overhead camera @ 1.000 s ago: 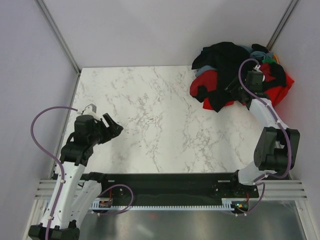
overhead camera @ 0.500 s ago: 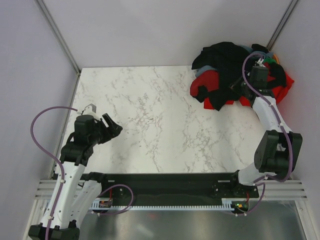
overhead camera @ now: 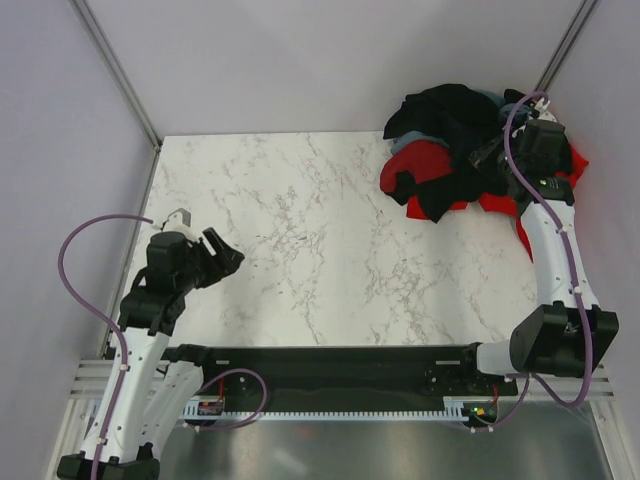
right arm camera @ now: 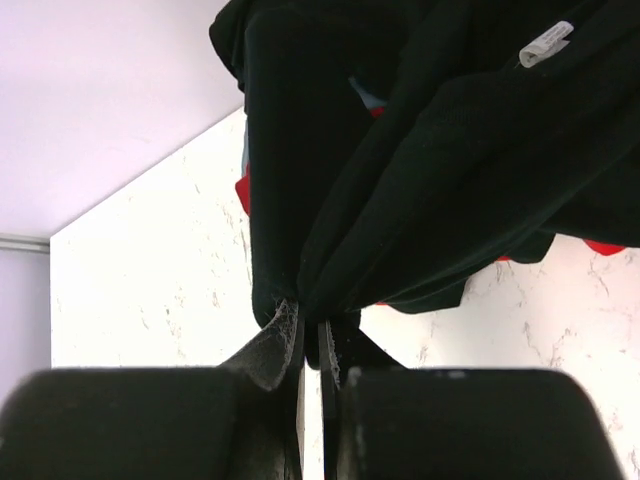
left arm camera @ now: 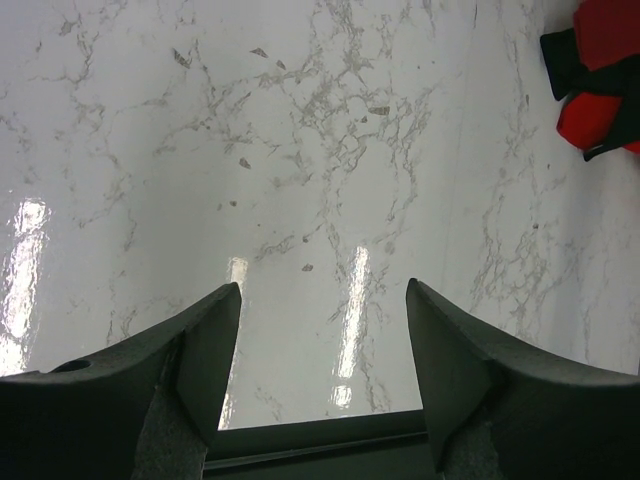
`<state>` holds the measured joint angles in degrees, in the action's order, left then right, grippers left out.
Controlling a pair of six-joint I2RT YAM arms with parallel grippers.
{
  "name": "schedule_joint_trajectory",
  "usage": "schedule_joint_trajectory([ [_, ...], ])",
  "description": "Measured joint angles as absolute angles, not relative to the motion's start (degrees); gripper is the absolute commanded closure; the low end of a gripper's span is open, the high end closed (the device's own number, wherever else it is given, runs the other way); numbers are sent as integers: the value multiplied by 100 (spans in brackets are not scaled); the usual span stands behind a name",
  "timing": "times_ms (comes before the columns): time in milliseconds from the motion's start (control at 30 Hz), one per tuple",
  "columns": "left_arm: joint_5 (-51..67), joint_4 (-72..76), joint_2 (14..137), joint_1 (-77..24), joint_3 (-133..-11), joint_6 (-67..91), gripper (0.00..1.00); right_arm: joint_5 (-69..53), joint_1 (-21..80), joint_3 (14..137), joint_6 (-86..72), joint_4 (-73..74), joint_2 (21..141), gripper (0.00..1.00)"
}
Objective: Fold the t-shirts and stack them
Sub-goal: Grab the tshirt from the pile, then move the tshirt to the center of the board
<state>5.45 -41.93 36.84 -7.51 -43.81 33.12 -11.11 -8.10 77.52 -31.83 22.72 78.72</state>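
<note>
Leftmost, the left gripper hangs over bare tabletop with its jaws spread wide and nothing between them. It looks parked there to wait, well apart from the cloth. Across the middle runs the white marble-patterned tabletop, glossy enough to throw back streaks of overhead light in the left wrist view. In the far right corner lies the heap of soft cloth t-shirts, all unfolded, with a plain black tee draped over a red tee. The right gripper has its 2 fingers pinched shut on a fold of the plain black tee, and the cloth gathers in pleats toward that pinch, probably so that 1 garment can be dragged free of the heap. Pale lilac wall panels box in the table.
</note>
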Motion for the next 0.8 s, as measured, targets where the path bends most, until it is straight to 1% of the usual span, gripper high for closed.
schedule_joint_trajectory([
  [133,543,-4193,3640,-751,-4381,3315,27,-1288,-808,8018,-3232,2462,8073,100],
  [200,543,-4193,3638,-751,-4381,3312,27,-1378,-698,8576,-3262,2705,8388,100],
  [300,543,-4193,3638,-751,-4381,3315,28,-1614,-246,10064,-3275,2963,9078,100],
  [367,543,-4195,3638,-751,-4381,3315,27,-1909,276,11430,-3308,3061,9607,100],
  [433,539,-4195,3638,-751,-4381,3315,28,-2294,871,12713,-3459,2897,10036,100],
  [500,508,-4195,3634,-751,-4381,3315,28,-2775,1444,13520,-3750,2475,10180,100],
  [533,502,-4195,3634,-751,-4381,3315,28,-3020,1693,13600,-3931,2095,10088,100],
  [567,497,-4195,3632,-751,-4381,3315,28,-3216,1861,13423,-4093,1704,9883,100],
  [633,493,-4198,3632,-753,-4381,3315,28,-3389,1966,12811,-4219,1212,9303,100],
  [700,484,-4198,3632,-751,-4381,3315,28,-3242,1894,12027,-4182,1035,8578,100],
  [800,478,-4198,3636,-751,-4381,3315,28,-2637,1778,11002,-3997,1188,7754,100],
])
